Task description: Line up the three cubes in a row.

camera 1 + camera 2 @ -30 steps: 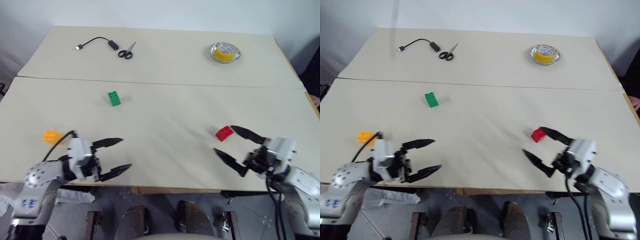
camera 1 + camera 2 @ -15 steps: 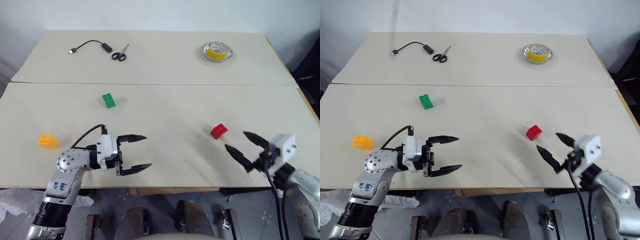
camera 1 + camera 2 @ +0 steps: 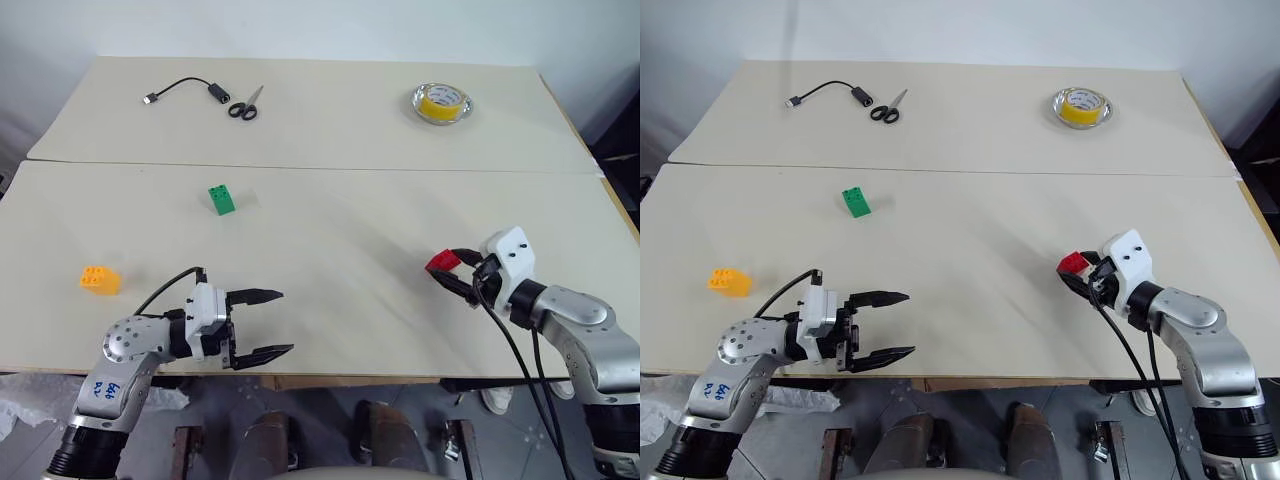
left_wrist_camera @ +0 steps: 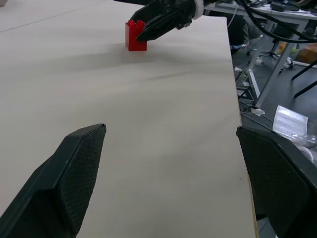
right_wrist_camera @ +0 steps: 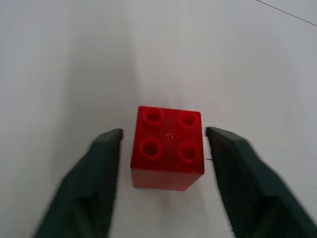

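Observation:
The red cube [image 3: 443, 262] sits on the near right of the table [image 3: 330, 250], studs up. My right gripper [image 3: 447, 270] straddles it. In the right wrist view a finger [image 5: 104, 168] stands on each side of the red cube [image 5: 167, 147] with a slim gap, so the jaws are open. The green cube [image 3: 222, 198] lies left of centre, and the orange-yellow cube [image 3: 97, 279] at the near left. My left gripper [image 3: 287, 321] hovers wide open and empty over the near edge, to the right of the orange-yellow cube. It points toward the red cube [image 4: 134, 36].
At the far side lie a yellow tape roll [image 3: 441, 102], scissors [image 3: 245, 103] and a black cable [image 3: 190, 88]. A seam [image 3: 400, 170] joins the two tabletops. The right edge of the table drops off just beyond my right arm.
My right gripper has moved forward to the red cube and its fingers have narrowed around it. The left gripper stays open in much the same place. The camera has shifted.

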Controlling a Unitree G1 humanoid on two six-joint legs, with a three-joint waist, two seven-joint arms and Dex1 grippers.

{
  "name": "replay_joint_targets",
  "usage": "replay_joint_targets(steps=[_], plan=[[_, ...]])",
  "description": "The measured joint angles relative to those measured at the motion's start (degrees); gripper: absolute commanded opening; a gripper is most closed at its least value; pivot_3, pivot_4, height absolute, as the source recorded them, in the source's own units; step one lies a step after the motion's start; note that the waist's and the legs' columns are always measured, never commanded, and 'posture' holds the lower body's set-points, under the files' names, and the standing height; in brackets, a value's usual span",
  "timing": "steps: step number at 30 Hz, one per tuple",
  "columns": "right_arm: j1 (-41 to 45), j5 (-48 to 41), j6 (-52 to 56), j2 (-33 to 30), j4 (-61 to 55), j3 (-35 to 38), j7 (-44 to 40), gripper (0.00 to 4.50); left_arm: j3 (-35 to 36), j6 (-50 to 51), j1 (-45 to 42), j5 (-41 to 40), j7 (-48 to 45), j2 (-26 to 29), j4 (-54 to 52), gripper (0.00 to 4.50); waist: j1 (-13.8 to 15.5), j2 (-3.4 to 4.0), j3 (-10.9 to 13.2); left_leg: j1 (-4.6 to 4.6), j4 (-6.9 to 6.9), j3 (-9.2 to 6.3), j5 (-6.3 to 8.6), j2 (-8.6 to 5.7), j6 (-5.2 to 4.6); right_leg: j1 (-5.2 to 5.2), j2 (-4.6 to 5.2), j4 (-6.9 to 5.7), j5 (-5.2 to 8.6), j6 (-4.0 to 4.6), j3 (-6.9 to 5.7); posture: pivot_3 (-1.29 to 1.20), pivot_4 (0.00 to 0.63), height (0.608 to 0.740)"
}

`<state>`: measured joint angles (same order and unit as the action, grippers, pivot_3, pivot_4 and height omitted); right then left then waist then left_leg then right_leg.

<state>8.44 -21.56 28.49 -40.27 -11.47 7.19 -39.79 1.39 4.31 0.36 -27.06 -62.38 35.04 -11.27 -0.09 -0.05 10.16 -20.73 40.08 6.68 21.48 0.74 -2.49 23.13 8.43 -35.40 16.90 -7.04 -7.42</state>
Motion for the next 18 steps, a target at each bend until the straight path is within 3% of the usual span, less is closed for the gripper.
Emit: replay_joint_targets(steps=[1, 5, 11, 18], plan=[[0.01, -0.04, 0.06, -0.11, 0.06, -0.03, -0.80, 1.48, 0.19, 0.10, 0.28, -0.02, 0.30, -0.03, -0.01, 4.50, 0.00, 0.00, 0.00, 0.00, 0.00, 0.00, 0.00, 0.00, 0.00, 0.00, 0.00, 0.00, 0.00, 0.00, 0.01, 0.00, 0.150, 0.740], [1.47, -2.05, -0.08, -2.00, 0.01, -1.75, -8.74, 1.47, 3.12, 2.04, 0.62, -1.68, 4.28, -1.77, -0.09, 4.50, 0.05, -0.01, 0.00, 0.01, 0.03, -0.05, 0.00, -0.01, -0.01, -0.06, 0.02, 0.00, -0.01, -0.01, -0.02, 0.00, 0.150, 0.740], [22.34, 1.72, -7.76, -1.23, 6.79, -17.25, -27.23, 1.47, 6.93, 1.85, 7.45, -1.98, 6.09, -1.97, -1.37, 4.50, -1.60, 0.00, 0.02, 0.14, -0.03, 0.01, 0.01, 0.09, 0.01, -0.08, -0.01, -0.02, 0.03, 0.05, -0.04, 0.00, 0.150, 0.740], [34.58, 9.97, -15.27, 6.22, 23.82, -26.94, -33.79, 1.47, 9.01, 1.61, 10.00, -1.94, 7.98, -2.03, -2.80, 4.50, -1.11, -0.01, 0.03, -0.02, 0.06, -0.20, 0.03, -0.06, -0.03, -0.13, 0.12, 0.03, 0.02, 0.03, -0.21, 0.00, 0.150, 0.740]])
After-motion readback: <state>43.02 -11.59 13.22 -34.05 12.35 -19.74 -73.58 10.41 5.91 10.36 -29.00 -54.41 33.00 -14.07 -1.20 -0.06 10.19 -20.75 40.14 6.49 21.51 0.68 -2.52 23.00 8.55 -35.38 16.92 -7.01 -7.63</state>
